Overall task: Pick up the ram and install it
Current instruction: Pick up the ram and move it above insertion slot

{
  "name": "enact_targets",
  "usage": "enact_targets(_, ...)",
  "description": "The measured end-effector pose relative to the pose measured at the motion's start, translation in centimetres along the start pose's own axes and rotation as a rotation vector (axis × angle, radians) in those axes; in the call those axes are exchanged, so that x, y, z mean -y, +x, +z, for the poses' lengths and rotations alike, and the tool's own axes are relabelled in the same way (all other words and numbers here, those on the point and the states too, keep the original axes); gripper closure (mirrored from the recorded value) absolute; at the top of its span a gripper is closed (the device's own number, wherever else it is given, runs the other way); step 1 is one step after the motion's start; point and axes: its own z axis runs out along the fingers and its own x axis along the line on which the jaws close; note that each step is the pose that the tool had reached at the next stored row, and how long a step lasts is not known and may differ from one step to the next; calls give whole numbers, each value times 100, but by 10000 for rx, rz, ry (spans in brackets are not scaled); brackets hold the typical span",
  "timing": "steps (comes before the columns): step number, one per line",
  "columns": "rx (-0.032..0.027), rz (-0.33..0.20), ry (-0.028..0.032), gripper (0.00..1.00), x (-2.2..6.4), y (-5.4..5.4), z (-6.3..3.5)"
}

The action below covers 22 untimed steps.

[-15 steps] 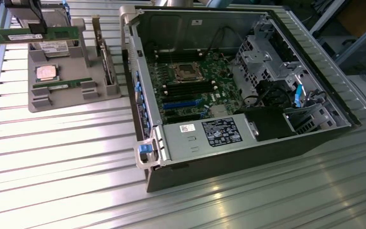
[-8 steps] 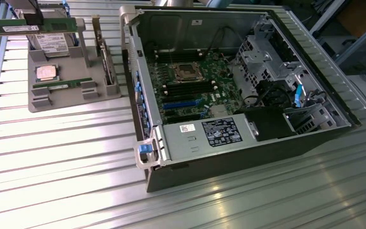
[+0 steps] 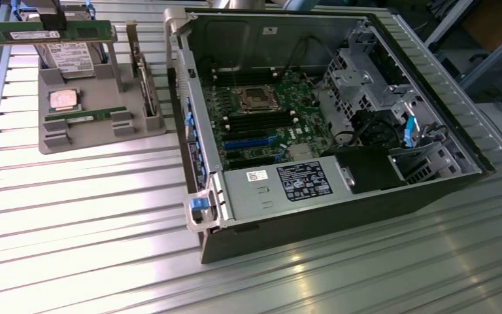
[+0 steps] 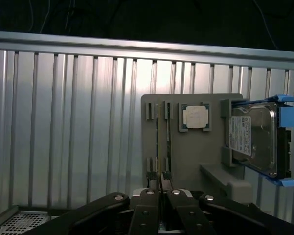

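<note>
Green and thin, one ram point(image 3: 46, 31) hangs at the exterior view's far left, above the tray point(image 3: 89, 139) and not touching it, its long side level and its white sticker facing the camera. The gripper point(image 3: 57, 21) grips it from above. In the wrist view its two fingers point(image 4: 147, 205) are drawn nearly together, with the stick's thin edge pinched between them. Below it, the single grey tray holds one hard drive point(image 3: 70, 52) at the back, one silver processor point(image 3: 63, 100) in the middle, and a second ram point(image 3: 89, 118) lying in a slot near the front. One card point(image 3: 144, 72) stands on edge along the tray's right side. Farther right, just beside the tray, lies one open case point(image 3: 321, 226). Inside it are one motherboard point(image 3: 260, 124) and, nearer the front wall, one power supply point(image 3: 295, 183) with labels on top. All of it sits on a ribbed metal table point(image 3: 76, 216).
</note>
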Motion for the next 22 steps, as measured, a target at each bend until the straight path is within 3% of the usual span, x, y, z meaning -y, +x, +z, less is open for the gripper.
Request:
enact_targets(4, 5, 1, -73, 88, 146, 9, -7)
enact_targets(8, 9, -12, -171, 88, 369, 22, -18)
enact_targets(10, 10, -16, -185, 88, 401, 24, -20)
enact_targets(18, 13, -94, -308, 88, 698, 43, -33)
enact_targets(22, 13, -122, -340, 88, 780, 47, -37)
